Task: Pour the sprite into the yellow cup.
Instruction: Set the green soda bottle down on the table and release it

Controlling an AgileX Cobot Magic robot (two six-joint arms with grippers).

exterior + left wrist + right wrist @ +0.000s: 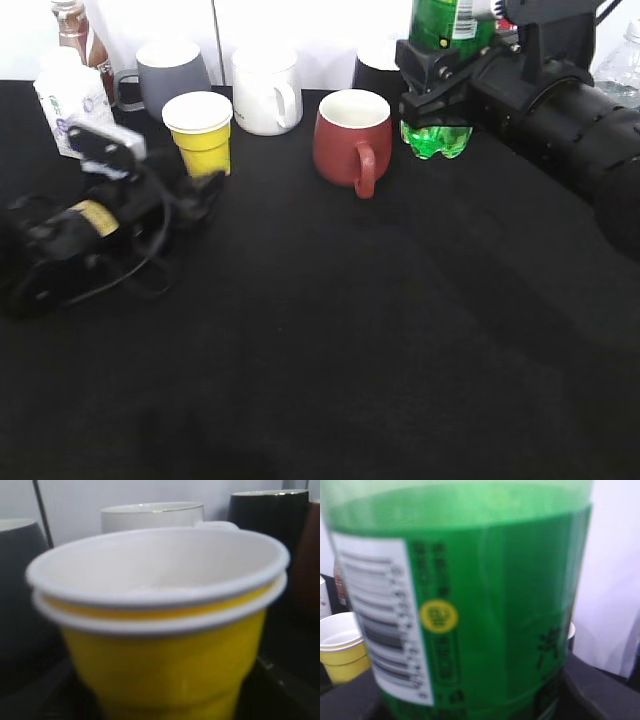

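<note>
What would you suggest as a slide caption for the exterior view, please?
Right claw around the sprite bottle, left claw at the yellow cup, red mug between them.

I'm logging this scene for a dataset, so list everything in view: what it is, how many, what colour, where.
Soda bottle: 1, bright green, back right, upright at the right gripper.
Yellow cup: 1, yellow with white rim, back left, at the left gripper; the left wrist view shows two stacked rims.
Red mug: 1, centre back.
White mug: 1, back row.
Grey mug: 1, back left.
Black mug: 1, behind the red mug.
White container: 1, far left.
Brown bottle: 1, back left corner.
Clear bottle: 1, far right edge.
Table: 1, black.
Left gripper: black, just in front of the cup base.
Right gripper: black, around the bottle.
</note>
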